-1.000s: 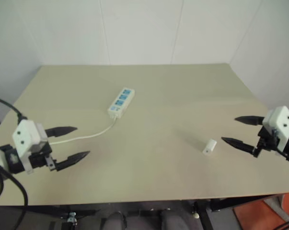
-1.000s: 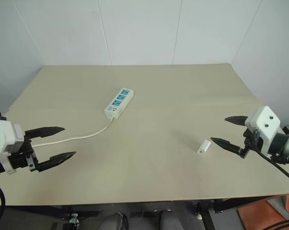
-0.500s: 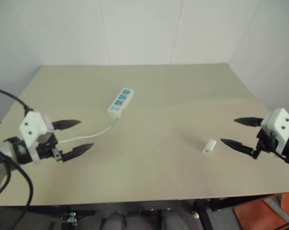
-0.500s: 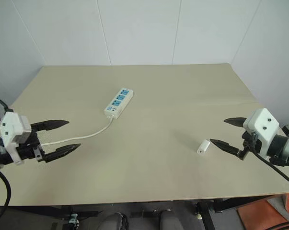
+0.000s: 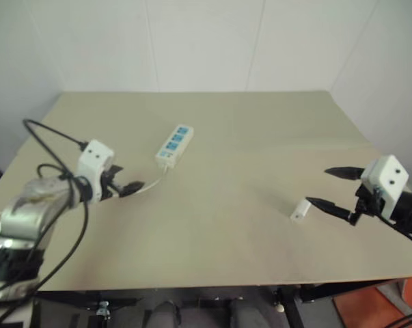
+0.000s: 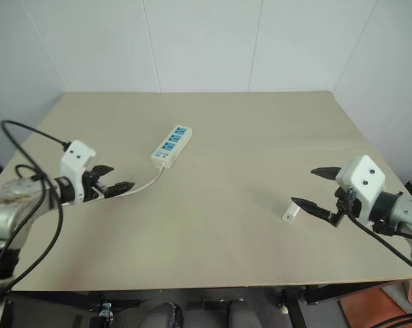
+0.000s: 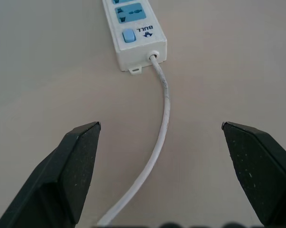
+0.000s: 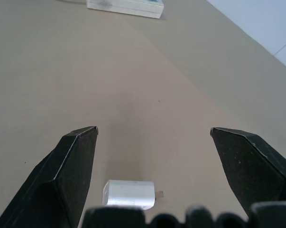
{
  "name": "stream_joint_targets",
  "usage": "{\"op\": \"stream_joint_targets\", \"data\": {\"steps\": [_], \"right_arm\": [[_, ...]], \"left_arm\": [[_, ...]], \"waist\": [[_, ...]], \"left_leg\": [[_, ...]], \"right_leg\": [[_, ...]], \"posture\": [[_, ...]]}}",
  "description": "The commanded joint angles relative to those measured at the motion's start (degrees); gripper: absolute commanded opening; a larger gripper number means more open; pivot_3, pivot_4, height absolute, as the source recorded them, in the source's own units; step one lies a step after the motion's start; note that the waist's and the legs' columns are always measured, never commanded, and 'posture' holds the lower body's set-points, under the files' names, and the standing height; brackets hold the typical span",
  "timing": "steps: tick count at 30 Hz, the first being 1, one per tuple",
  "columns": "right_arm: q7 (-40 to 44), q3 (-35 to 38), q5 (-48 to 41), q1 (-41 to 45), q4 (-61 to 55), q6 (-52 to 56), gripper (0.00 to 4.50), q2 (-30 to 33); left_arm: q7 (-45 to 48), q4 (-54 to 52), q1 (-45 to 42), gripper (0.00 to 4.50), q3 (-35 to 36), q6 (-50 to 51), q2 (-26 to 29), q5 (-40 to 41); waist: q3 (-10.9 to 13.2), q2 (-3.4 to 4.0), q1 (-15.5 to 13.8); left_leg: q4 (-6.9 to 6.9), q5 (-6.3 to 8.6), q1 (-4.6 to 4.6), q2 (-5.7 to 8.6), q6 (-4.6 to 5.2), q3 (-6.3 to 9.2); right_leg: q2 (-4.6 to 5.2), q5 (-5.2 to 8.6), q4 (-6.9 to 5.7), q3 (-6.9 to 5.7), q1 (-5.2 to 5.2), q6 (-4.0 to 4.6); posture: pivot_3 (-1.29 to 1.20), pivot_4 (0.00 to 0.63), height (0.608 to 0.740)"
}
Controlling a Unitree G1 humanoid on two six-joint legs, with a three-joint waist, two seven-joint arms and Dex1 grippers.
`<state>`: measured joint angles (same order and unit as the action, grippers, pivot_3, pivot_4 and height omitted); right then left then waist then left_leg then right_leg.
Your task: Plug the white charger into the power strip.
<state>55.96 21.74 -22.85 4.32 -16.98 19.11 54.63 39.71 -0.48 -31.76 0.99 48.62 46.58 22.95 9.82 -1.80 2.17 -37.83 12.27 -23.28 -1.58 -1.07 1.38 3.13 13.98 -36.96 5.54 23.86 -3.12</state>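
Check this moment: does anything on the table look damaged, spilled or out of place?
Nothing stands out. The power strip lies flat on the table, its cord trailing loosely toward the left tool. The white charger lies on its side beside the open right tool. Neither is held.

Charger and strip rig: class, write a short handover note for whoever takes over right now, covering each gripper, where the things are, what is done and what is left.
Left gripper: open, empty, over the cord near the strip.
Right gripper: open, empty, with the charger lying on the table below its fingers, not gripped.
Strip: flat on the table, its visible sockets empty.
Done: nothing plugged in yet.
Left: grasp the charger, carry it to the strip, plug it in, probably while the left gripper steadies the strip.
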Motion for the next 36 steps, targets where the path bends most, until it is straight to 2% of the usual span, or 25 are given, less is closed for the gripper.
{"op": "stream_joint_targets", "data": {"steps": [1, 6, 9, 14, 22, 23, 26, 30, 36], "right_arm": [[-1.4, 0.9, 0.7, 0.2, -1.9, -1.2, 4.50, 0.0], [-2.4, 1.9, 0.5, -1.4, -3.9, -0.8, 4.50, -0.4], [-2.8, 2.7, 0.3, -2.4, -5.1, -0.5, 4.50, -0.7], [-3.5, 3.7, 0.2, -3.6, -6.2, -0.3, 4.50, -1.0], [-3.9, 3.0, 0.4, -3.3, -6.0, -0.5, 4.50, -1.0], [-3.9, 2.7, 0.4, -3.0, -5.8, -0.5, 4.50, -0.9], [-3.9, 2.0, 0.5, -2.3, -5.4, -0.7, 4.50, -0.9], [-3.6, 1.2, 0.7, -2.0, -4.9, -1.3, 4.50, -1.2], [-3.3, 0.7, 0.8, -2.2, -5.0, -1.5, 4.50, -1.5]], "left_arm": [[0.4, 11.6, -8.6, 4.45, -6.2, -1.2, -4.5, -5.1], [-2.4, 35.6, -19.9, 4.45, -11.0, -5.4, -15.4, -12.2], [-2.5, 44.8, -22.9, 4.45, -11.6, -9.8, -19.0, -15.0], [-2.0, 51.5, -24.8, 2.84, -11.4, -14.1, -22.2, -18.3], [0.1, 49.8, -23.7, 0.16, -9.9, -14.0, -22.4, -19.4], [0.9, 48.4, -22.9, 0.01, -9.9, -14.7, -22.0, -19.3], [7.2, 40.0, -18.1, 0.01, -11.0, -20.9, -19.7, -18.8], [19.9, 26.5, -8.6, 0.01, -11.9, -35.3, -14.5, -16.6], [33.0, 18.1, -0.2, 0.01, -8.8, -44.4, -10.2, -10.7]], "waist": [[0.0, 0.00, 0.0], [0.0, -0.03, -0.3], [0.0, -0.02, -0.1], [0.0, 0.02, -0.1], [0.0, 0.03, -0.1], [0.0, 0.03, -0.1], [0.0, 0.04, 0.1], [0.0, 0.05, 0.3], [0.0, 0.02, -0.5]], "left_leg": [[0.00, 0.00, 0.00, 0.01, 0.00, 0.00], [-0.03, 0.00, -0.04, 0.11, 0.01, 0.05], [-0.03, 0.00, -0.01, 0.15, 0.01, 0.07], [-0.02, 0.00, 0.51, 0.25, 0.01, 0.11], [-0.03, 0.00, 0.62, 0.48, 0.00, 0.17], [-0.02, 0.00, 0.61, 0.47, 0.01, 0.17], [-0.02, 0.00, 0.60, 0.47, 0.00, 0.18], [0.00, 0.00, 0.54, 0.45, 0.00, 0.18], [-0.01, 0.00, 0.40, 0.44, 0.00, 0.18]], "right_leg": [[0.00, 0.00, 0.00, 0.01, 0.00, 0.00], [0.02, -0.03, 0.01, 0.00, -0.01, 0.02], [0.05, -0.10, -0.01, 0.02, -0.04, 0.15], [0.14, 0.08, -0.04, 0.01, -0.65, -0.15], [0.33, 0.07, 0.08, 0.04, -0.83, -0.35], [0.33, 0.07, 0.08, 0.03, -0.82, -0.34], [0.33, 0.07, 0.08, 0.04, -0.81, -0.34], [0.33, 0.01, 0.08, 0.06, -0.73, -0.21], [0.35, -0.07, 0.17, 0.02, -0.67, -0.08]], "posture": [[0.00, 0.150, 0.740], [0.00, 0.150, 0.740], [0.00, 0.150, 0.740], [0.00, 0.150, 0.740], [0.00, 0.150, 0.740], [0.00, 0.150, 0.740], [0.00, 0.150, 0.740], [0.00, 0.150, 0.740], [0.00, 0.150, 0.740]]}}
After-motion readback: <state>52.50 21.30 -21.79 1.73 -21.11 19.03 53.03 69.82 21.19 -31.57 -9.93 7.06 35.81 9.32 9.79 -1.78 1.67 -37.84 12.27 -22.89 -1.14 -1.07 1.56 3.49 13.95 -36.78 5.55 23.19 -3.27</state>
